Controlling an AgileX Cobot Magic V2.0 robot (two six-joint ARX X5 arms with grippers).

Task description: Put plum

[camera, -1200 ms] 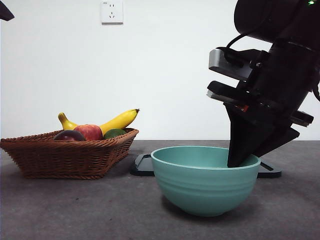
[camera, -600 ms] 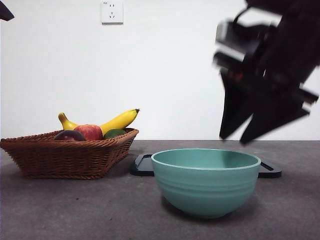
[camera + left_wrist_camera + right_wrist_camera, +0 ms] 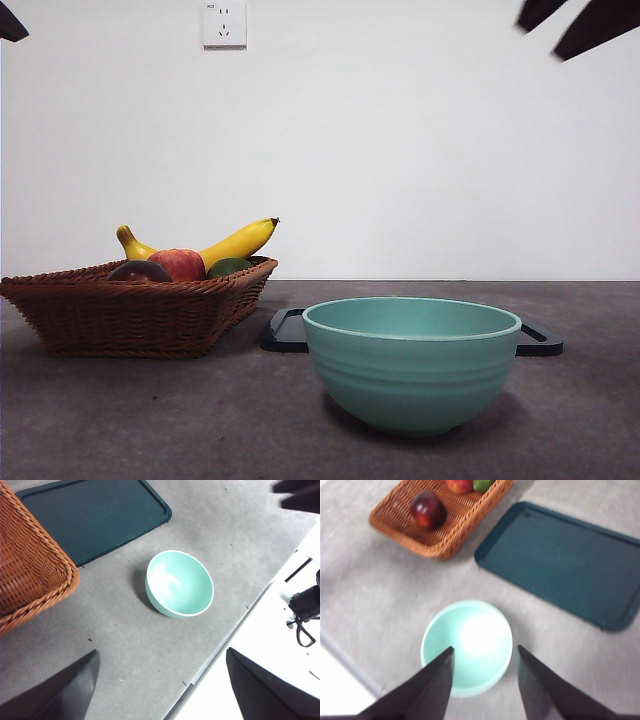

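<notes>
The plum [image 3: 428, 510] lies in the basket [image 3: 410, 527] while the right gripper [image 3: 485, 652] hangs above the bowl [image 3: 466, 647], jaws apart and empty, and the left gripper [image 3: 160, 680] waits with jaws wide and empty.

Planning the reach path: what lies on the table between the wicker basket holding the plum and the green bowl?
Bare grey table between basket with plum and bowl in the right wrist view; the dark tray lies off to one side.

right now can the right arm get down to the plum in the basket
Probably yes. The plum lies uncovered in the wicker basket, apart from the red fruit. The right gripper hangs open high over the teal bowl, with nothing between it and the basket.
</notes>
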